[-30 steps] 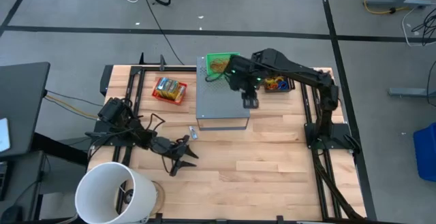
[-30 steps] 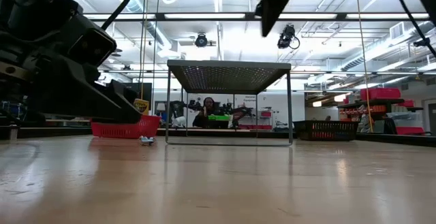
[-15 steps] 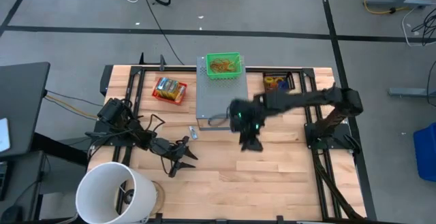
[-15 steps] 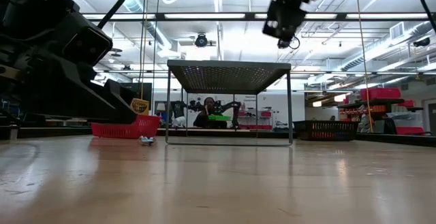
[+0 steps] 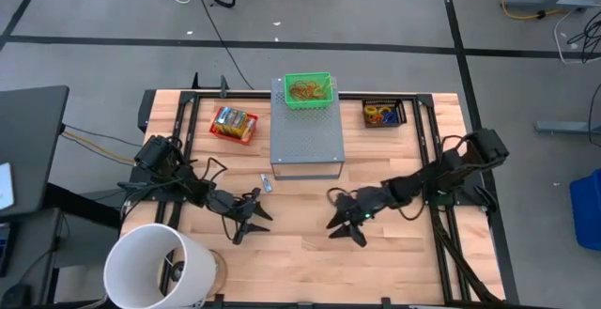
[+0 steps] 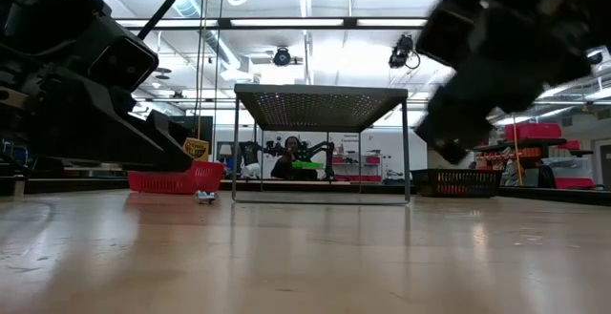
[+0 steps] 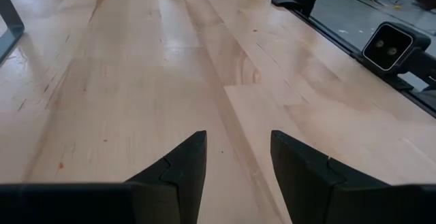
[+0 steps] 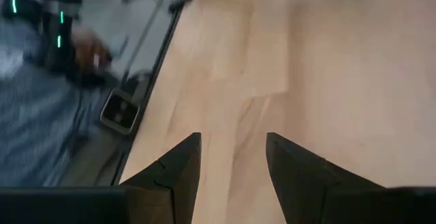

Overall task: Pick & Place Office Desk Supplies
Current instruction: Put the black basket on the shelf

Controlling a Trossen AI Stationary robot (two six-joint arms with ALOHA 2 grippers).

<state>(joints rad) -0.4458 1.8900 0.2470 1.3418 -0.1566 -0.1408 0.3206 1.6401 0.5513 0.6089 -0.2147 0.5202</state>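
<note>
Looking down from the high view: my left gripper (image 5: 252, 217) and my right gripper (image 5: 346, 227) both lie low over bare wooden table (image 5: 300, 262), fingers spread, nothing in either. Green basket (image 5: 308, 90) sits on the grey perforated box (image 5: 306, 142), with thin orange-brown loops inside it. Black tray (image 5: 383, 114), beside the box, holds rubber bands in orange, blue and red. Printed yellow-orange packet (image 5: 234, 123) lies in the red basket near my left side. A small pale item (image 5: 266, 183) rests just in front of the box (too small to name). White bucket (image 5: 155, 267) stands at my left corner. Judged: sorting partly done, small item possibly outstanding.

Low view: the box reads as thin legs under a perforated top; red basket (image 6: 175, 177) beyond.

Left wrist view: dark wedge fingers (image 7: 184, 163) apart over smooth pale planks.

Right wrist view: fingers (image 8: 178, 161) likewise apart, empty.
</note>
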